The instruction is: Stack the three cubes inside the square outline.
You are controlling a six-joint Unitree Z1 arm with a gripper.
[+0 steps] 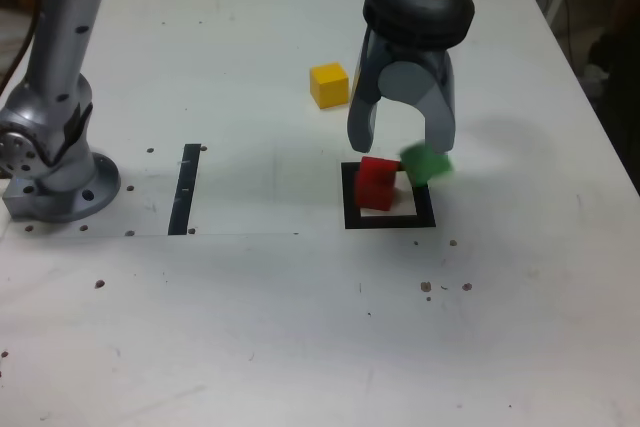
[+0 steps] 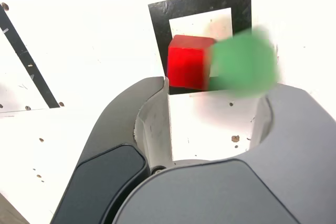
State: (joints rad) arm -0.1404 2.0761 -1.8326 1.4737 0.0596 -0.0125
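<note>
Exterior view: red cube (image 1: 377,182) sits in square outline (image 1: 390,221); parted pincer (image 1: 400,140) grips nothing.

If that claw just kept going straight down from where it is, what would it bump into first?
Probably the red cube in the black square outline, right under the open gripper. The blurred green cube by one finger could be struck as well; depth is unclear.

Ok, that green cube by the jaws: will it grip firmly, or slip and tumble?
The green cube looks stiff and flat-faced, so it should grip squarely. It is blurred and tilted beside the red cube, so it probably tumbles easily. The open gripper dwarfs it; likely light.
</note>
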